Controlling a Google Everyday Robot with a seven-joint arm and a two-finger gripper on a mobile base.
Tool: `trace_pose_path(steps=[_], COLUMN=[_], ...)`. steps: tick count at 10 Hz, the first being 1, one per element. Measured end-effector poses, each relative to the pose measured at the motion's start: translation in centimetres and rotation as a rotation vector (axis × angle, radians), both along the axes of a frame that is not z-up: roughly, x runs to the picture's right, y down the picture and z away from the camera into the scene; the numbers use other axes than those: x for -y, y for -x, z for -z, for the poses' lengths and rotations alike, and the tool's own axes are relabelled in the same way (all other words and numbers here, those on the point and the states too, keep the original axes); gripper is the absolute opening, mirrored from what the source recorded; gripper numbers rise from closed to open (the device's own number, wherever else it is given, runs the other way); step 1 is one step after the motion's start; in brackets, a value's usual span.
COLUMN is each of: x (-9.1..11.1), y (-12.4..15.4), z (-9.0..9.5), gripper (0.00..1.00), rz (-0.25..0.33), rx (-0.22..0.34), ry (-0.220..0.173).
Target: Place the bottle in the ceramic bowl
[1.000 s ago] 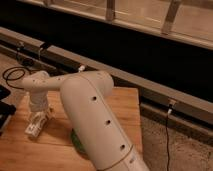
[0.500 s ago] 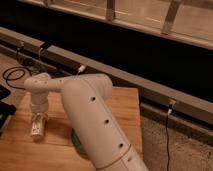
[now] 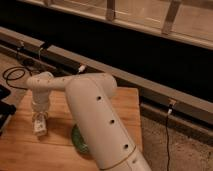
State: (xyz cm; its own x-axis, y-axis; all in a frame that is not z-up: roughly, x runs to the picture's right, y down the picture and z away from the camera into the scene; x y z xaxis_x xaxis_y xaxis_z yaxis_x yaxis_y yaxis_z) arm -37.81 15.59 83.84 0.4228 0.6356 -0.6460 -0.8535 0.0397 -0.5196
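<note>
My gripper (image 3: pixel 39 125) points down at the left side of the wooden table (image 3: pixel 30 152), low over the board. Its fingers are shut on the bottle (image 3: pixel 40 131), which shows as a small white shape between them, touching or just above the wood. The ceramic bowl (image 3: pixel 77 141) is dark green and sits to the right of the gripper. My white arm (image 3: pixel 95 115) hides most of it, so only its left rim shows.
A black cable (image 3: pixel 12 75) coils on the floor behind the table's left corner. A dark object (image 3: pixel 4 107) sits at the left edge. A long metal rail (image 3: pixel 150 87) runs behind the table, with speckled floor (image 3: pixel 185 150) to the right.
The gripper's fingers have shut around the white bottle. The arm has otherwise hardly moved.
</note>
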Motion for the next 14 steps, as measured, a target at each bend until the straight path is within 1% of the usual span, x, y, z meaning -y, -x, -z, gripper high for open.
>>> trace_pose_path(steps=[1, 2, 3, 4, 5, 6, 7, 8, 10, 11, 14], x=[1.5, 3.3, 5.7, 7.8, 9.6, 10.9, 11.9, 12.2, 12.2, 11.8, 10.2], y=[-0.3, -0.6, -1.1, -1.9, -2.8, -4.2, -6.5, -8.3, -12.4, -14.8, -20.4], z=[0.6, 1.6, 2.8, 3.5, 3.8, 3.7, 3.6, 3.7, 4.0, 4.4, 6.8], gripper=[0.00, 0.00, 0.00, 0.00, 0.00, 0.00, 0.00, 0.00, 0.00, 0.00, 0.00], rz=[-0.010, -0.012, 0.001, 0.024, 0.045, 0.064, 0.072, 0.063, 0.039, 0.028, -0.002], rx=[0.012, 0.027, 0.036, 0.039, 0.035, 0.019, -0.014, -0.043, -0.107, -0.143, -0.233], ry=[-0.023, -0.051, -0.088, -0.121, -0.146, -0.164, -0.180, -0.185, -0.185, -0.181, -0.164])
